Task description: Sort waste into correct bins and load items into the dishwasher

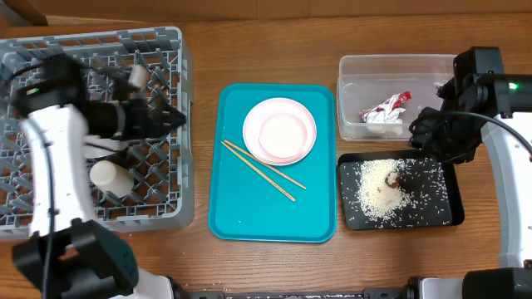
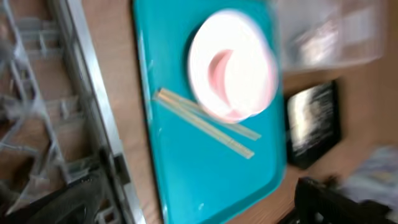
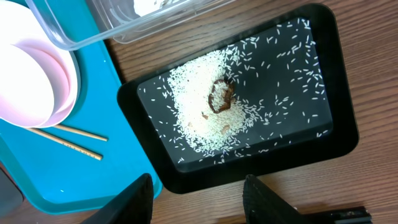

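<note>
While the right pincer [image 3: 198, 182] is being held spread and empty above the black tray [image 3: 341, 142], the two chopsticks [image 1: 262, 170] are being carried on the teal tray [image 1: 249, 216], long axis running 10 to 4 o'clock in the overhead view. They are being judged nearer the left pincer [image 1: 170, 119], lying at 4 o'clock from it where it hovers over the 3 o'clock edge of the dish rack [image 1: 158, 41]. That pincer is spread wide.

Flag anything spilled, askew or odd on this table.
Nothing spilled: the rice is scattered but all inside the black tray, with the brown lump. The chopsticks lie loose and diagonal on the teal tray, slightly splayed. Nothing looks damaged.
</note>
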Controlling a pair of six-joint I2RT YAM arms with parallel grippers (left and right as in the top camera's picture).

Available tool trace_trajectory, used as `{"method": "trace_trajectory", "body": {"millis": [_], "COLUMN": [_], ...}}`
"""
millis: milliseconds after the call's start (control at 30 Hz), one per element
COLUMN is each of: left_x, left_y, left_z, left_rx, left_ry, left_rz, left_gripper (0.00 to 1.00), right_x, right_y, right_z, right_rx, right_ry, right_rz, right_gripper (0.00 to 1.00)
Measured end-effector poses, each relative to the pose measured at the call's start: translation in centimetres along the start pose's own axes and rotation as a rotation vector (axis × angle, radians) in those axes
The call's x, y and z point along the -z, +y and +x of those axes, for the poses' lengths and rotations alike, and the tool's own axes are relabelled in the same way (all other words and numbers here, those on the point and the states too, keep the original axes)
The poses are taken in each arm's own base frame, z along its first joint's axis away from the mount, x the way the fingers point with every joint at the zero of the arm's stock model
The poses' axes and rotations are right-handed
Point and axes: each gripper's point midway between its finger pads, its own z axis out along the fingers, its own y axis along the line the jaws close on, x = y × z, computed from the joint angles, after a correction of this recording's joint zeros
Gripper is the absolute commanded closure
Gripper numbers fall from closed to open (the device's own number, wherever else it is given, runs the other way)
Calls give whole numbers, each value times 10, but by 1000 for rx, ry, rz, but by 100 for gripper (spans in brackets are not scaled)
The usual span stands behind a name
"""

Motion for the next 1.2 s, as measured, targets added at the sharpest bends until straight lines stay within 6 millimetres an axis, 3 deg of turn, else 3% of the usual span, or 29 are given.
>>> {"method": "trace_trajectory", "body": {"millis": [100, 200, 233, 400, 567, 667, 733, 767, 833, 1200], "left_x": [-27, -46, -47, -38, -49, -66, -73, -76, -77, -66], "left_y": [-15, -24, -20, 9, 27, 42, 48, 52, 57, 61], "left_z": [20, 41, 45, 57, 66, 85, 89, 97, 106, 121], "left_rx": [-13, -2, 15, 147, 199, 220, 226, 235, 240, 215], "left_ry": [145, 271, 295, 324, 322, 359, 357, 374, 400, 476], "left_rz": [-122, -258, -305, -543, -601, -614, -621, -626, -650, -685], "left_gripper": [0, 9, 21, 59, 61, 62, 71, 82, 93, 96], "right_x": [0, 0, 0, 0, 0, 0, 0, 0, 0, 0], "right_y": [0, 0, 0, 0, 0, 0, 0, 0, 0, 0], "right_z": [0, 0, 0, 0, 0, 0, 0, 0, 1, 1], "right_rx": [0, 0, 0, 0, 0, 0, 0, 0, 0, -1], "right_ry": [1, 0, 0, 0, 1, 0, 1, 1, 2, 3], "right_rz": [1, 0, 0, 0, 0, 0, 1, 0, 1, 1], "right_gripper": [51, 51, 51, 51, 51, 51, 51, 51, 51, 51]}}
